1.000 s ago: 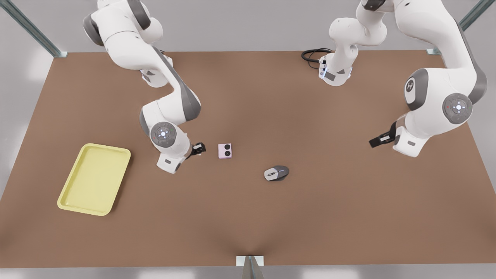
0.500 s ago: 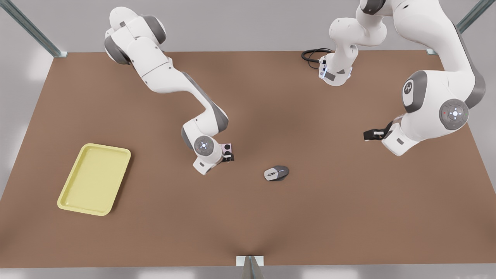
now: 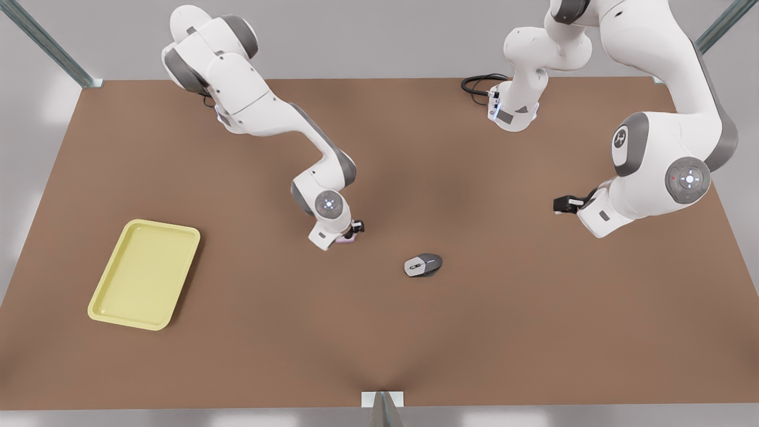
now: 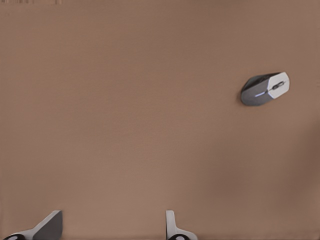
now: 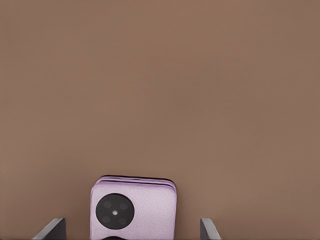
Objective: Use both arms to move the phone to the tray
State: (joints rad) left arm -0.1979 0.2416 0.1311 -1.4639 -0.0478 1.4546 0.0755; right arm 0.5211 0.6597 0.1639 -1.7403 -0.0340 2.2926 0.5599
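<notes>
Lying beside phone, mouse, unobstructed

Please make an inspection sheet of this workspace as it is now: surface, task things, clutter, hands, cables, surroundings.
Surface: brown table, flat, no spills seen.
Job's things: phone lies flat on the table near its middle, camera circles up; tray at the front view's left, nothing in it.
Clutter: computer mouse on the table, apart from the phone.
Grippers: right hand is low over the phone, fingers open on either side of it, not touching; left hand is open and waits at the front view's right.
Cables: black cable looped by one arm's base.
Surroundings: metal frame posts at the corners, grey floor.
</notes>
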